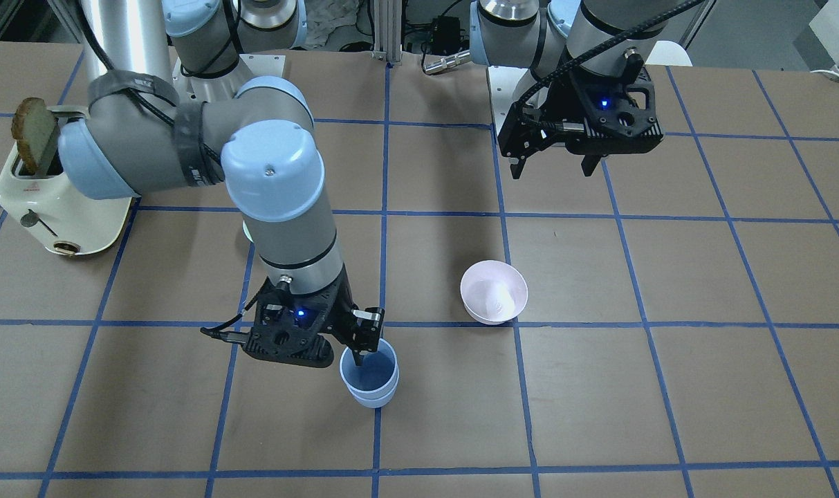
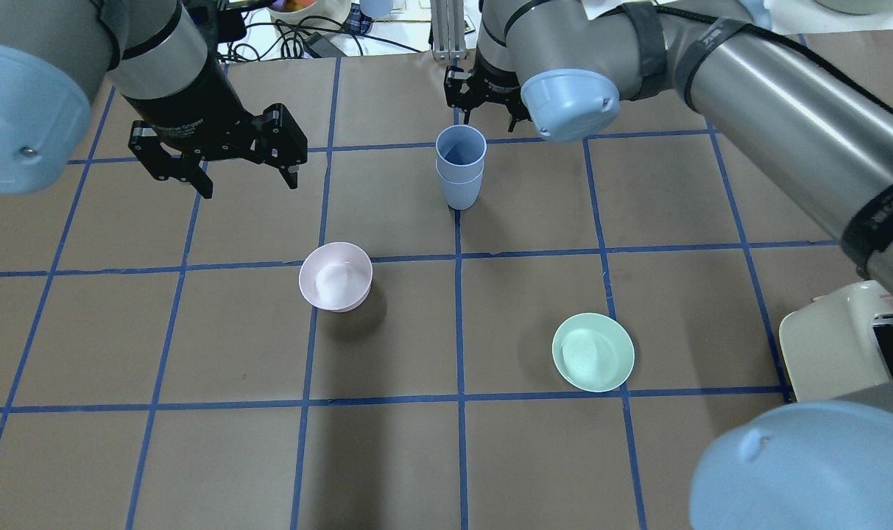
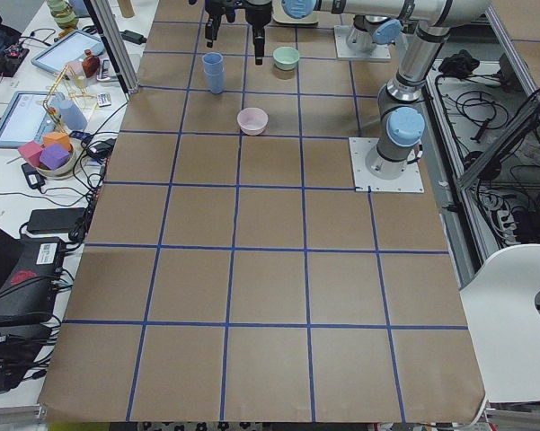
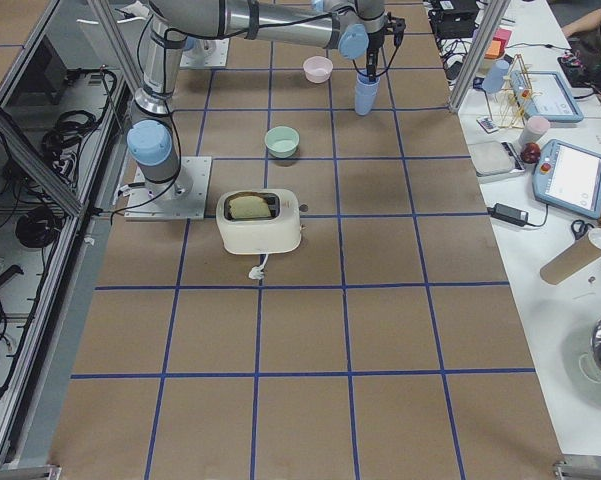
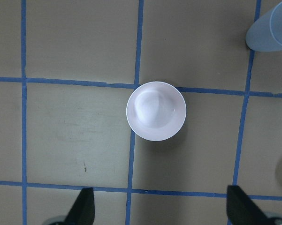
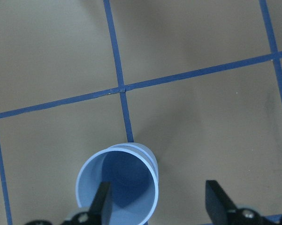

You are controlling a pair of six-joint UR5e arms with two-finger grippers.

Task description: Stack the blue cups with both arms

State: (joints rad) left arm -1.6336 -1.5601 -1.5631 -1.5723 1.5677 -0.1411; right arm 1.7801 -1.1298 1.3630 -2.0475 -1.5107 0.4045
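Right fingers [image 6: 103, 204]: spread wide and gripping nothing. One hangs over the top cup's mouth and the other off to its side, both above the rim. Neither touches the cup.
Right gripper [image 6: 158, 194]: low over the cups, pointing down.
Cups [image 2: 460, 165]: two, one nested in the other, upright on the table [image 2: 196, 456] over a blue tape line [image 6: 126, 122], directly under the right fingers.
Left fingers [image 5: 83, 208]: wide apart, empty, clear of the table.
Left gripper [image 2: 249, 188]: hovers well apart from the cups, which stand off to its side.
Pink bowl [image 5: 156, 110]: upright on the table below and ahead of the left fingers, centred between them, touching neither.
Green bowl [image 2: 593, 352]: on the table, well apart from both pairs of fingers.
Toaster [image 1: 59, 200]: far to the side of the right fingers, with toast [image 1: 33, 135] standing in its slot.
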